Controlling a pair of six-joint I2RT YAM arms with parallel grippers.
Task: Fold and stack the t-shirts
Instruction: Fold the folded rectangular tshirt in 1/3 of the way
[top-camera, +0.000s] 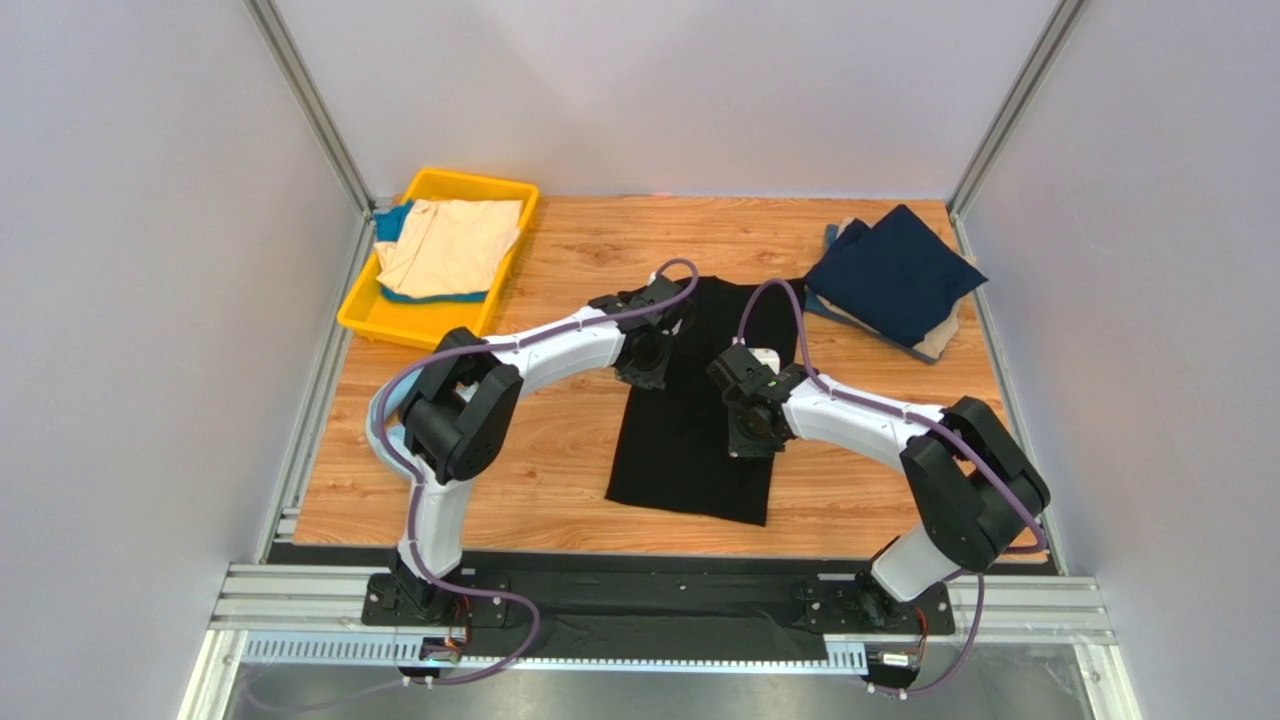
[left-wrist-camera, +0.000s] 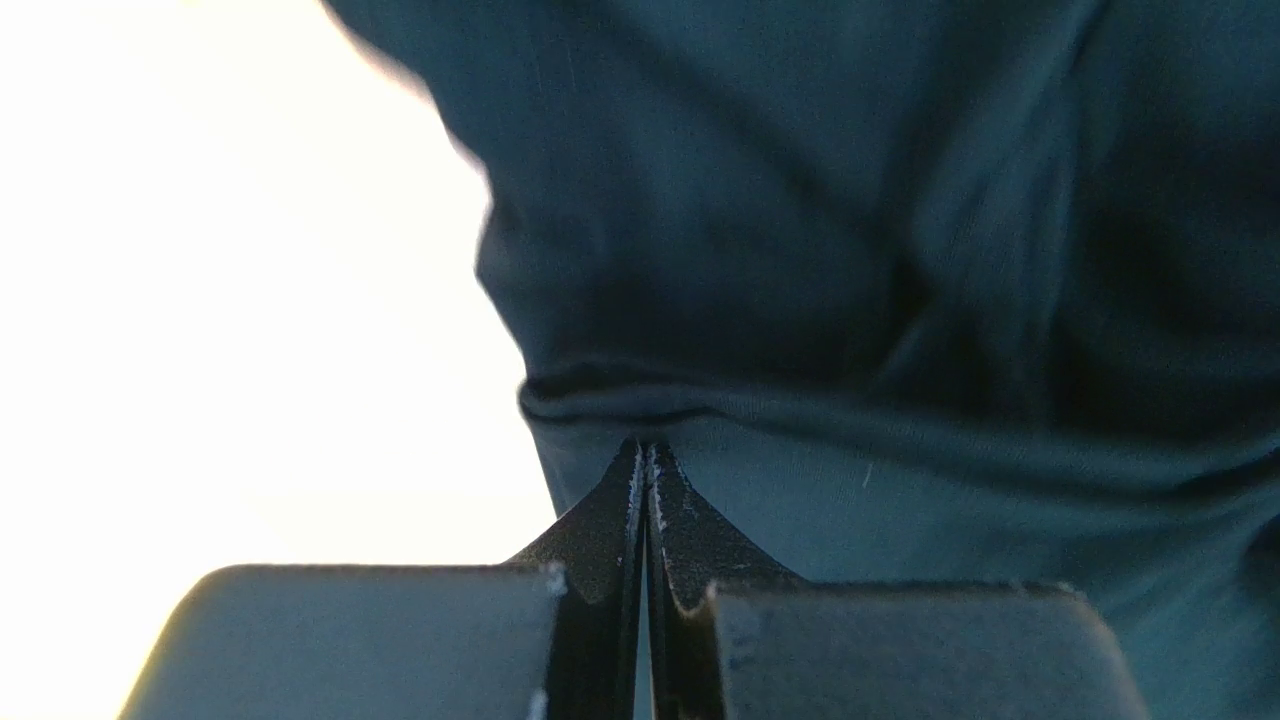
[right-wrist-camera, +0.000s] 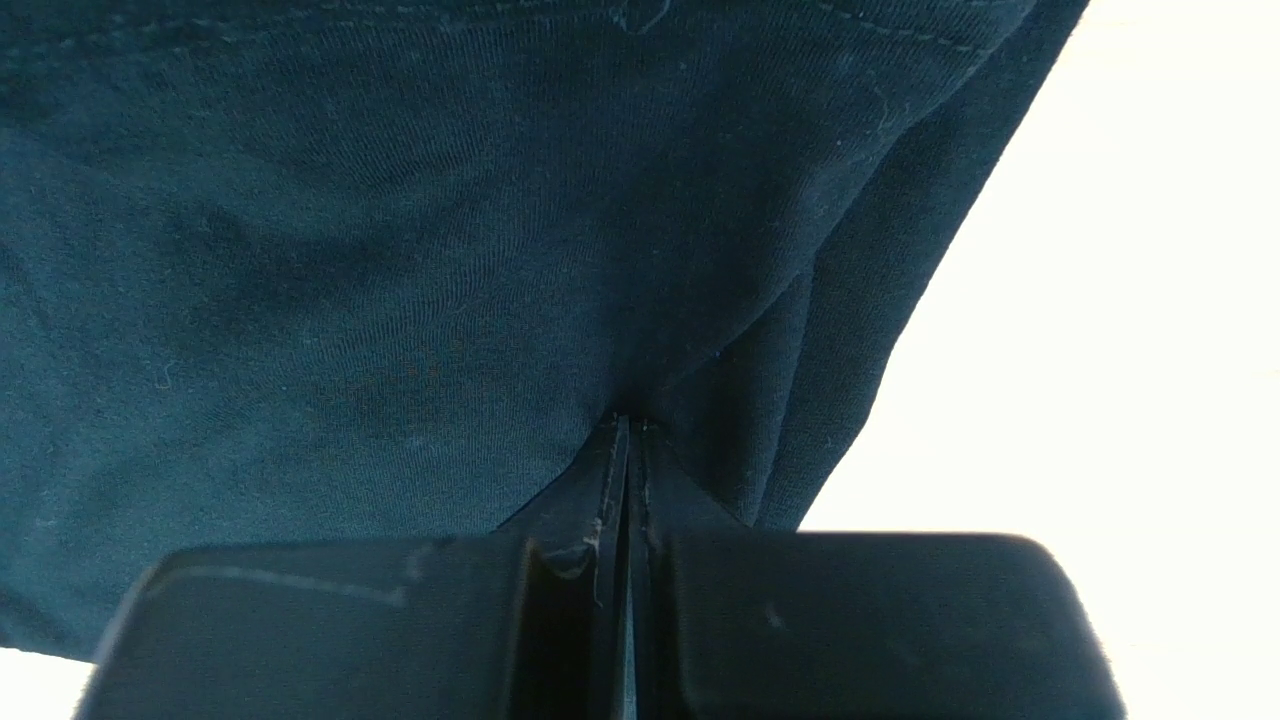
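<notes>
A large black t-shirt (top-camera: 679, 450) lies as a long narrow strip on the middle of the wooden table. My left gripper (top-camera: 649, 368) is at its left edge, about halfway along. In the left wrist view the jaws (left-wrist-camera: 646, 447) are shut, with a fold of the dark cloth (left-wrist-camera: 902, 225) pinched at the tips. My right gripper (top-camera: 747, 435) is at the shirt's right edge, about halfway along. In the right wrist view its jaws (right-wrist-camera: 625, 423) are shut, with the cloth (right-wrist-camera: 376, 225) gathered at the tips.
A yellow tray (top-camera: 365, 311) at the back left holds a beige shirt (top-camera: 451, 245) over a blue one. At the back right a navy shirt (top-camera: 897, 270) lies on top of a small pile of folded shirts. Grey walls close in the table on both sides.
</notes>
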